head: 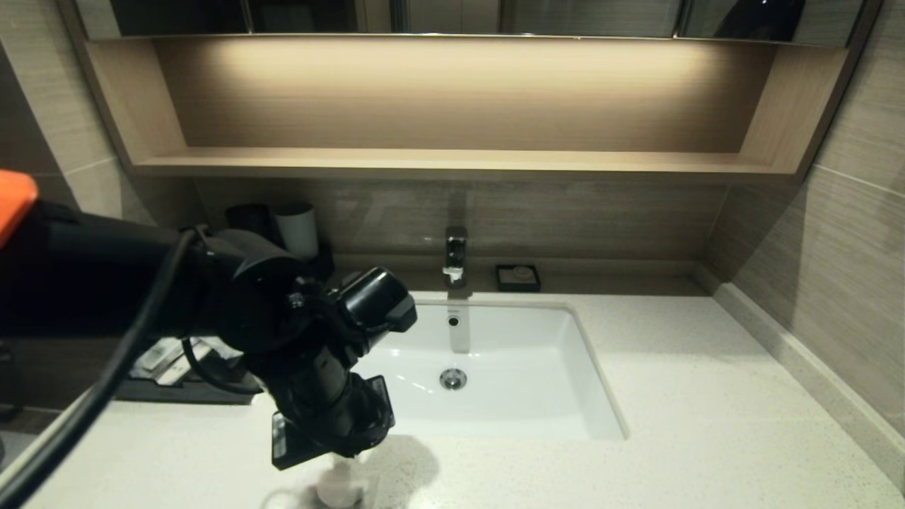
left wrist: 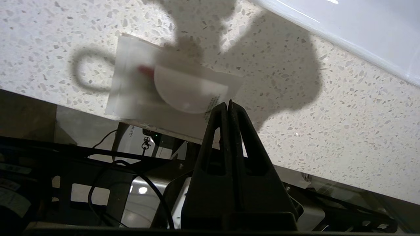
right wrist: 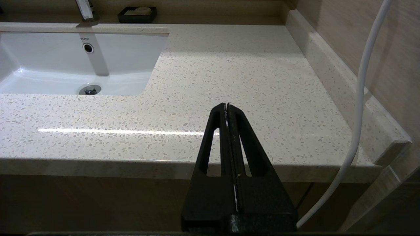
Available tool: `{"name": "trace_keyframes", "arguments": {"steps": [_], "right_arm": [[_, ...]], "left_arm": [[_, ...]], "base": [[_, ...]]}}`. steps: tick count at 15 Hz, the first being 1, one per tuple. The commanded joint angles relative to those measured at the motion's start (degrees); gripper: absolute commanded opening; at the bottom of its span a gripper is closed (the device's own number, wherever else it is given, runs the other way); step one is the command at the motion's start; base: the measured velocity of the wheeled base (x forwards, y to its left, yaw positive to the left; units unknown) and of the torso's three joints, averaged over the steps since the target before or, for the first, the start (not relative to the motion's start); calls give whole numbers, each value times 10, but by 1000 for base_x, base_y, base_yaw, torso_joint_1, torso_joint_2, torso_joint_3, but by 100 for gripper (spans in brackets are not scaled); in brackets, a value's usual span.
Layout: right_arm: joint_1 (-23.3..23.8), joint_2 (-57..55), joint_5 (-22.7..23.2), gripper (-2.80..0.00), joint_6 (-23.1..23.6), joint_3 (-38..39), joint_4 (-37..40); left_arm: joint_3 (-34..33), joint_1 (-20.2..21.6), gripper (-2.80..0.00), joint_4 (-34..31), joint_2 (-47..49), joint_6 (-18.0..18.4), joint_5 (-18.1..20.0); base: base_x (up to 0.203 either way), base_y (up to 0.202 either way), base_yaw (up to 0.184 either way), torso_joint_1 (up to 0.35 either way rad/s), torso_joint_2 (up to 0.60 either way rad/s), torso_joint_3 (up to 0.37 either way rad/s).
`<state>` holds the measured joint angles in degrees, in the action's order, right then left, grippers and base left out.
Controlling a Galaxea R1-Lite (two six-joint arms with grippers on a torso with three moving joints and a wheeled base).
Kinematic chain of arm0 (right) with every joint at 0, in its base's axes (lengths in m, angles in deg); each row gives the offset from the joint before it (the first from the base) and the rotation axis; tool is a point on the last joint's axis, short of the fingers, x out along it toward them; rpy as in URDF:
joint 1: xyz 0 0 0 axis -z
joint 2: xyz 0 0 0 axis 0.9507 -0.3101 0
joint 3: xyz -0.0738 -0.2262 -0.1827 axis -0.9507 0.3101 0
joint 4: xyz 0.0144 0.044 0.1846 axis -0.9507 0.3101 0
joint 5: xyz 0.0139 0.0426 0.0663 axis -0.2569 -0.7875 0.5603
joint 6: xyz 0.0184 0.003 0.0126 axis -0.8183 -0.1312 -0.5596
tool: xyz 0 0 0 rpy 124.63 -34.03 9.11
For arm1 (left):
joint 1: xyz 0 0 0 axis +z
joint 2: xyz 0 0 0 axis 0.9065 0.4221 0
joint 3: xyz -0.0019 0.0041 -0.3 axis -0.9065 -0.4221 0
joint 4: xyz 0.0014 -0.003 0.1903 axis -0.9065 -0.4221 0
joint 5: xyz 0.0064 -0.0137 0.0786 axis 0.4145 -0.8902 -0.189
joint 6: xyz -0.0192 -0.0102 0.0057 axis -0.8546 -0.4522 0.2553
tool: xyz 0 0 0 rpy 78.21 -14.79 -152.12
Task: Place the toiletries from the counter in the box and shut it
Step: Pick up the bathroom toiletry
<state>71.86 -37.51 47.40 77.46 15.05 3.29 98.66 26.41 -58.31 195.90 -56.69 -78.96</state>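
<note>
Above the squarish packet (left wrist: 170,88), the left gripper (left wrist: 228,104) is seen with its fingers pressed together at the counter's (left wrist: 328,124) front edge, left of the sink (head: 558,396). The packet's white disc and longer side lie beyond the fingertips. The box (head: 177,385) waits at the counter's left edge, nearer this arm. The right gripper (right wrist: 227,105) is parked, fingers together, off the front edge.

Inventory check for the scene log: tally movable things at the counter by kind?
Clear plastic-wrapped packet with white disc: 1
Low black rectangular box: 1
Small black square dish: 1
Cups, black and white: 2
Total: 5
</note>
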Motion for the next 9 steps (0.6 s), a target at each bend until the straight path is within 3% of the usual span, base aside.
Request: {"name": "trace_keyframes", "arguments": {"steps": [1, 6, 9], "right_arm": [[0, 0, 0, -280, 0, 1, 0], [0, 0, 0, -280, 0, 1, 0], [0, 1, 0, -280, 1, 1, 0]], "left_arm": [[-25, 15, -280, -11, -31, 3, -2], [-137, 61, -280, 6, -107, 129, 2], [-168, 71, -280, 40, -120, 205, 11]], "base": [[0, 0, 0, 0, 0, 0], [0, 0, 0, 0, 0, 0], [0, 0, 0, 0, 0, 0]]}}
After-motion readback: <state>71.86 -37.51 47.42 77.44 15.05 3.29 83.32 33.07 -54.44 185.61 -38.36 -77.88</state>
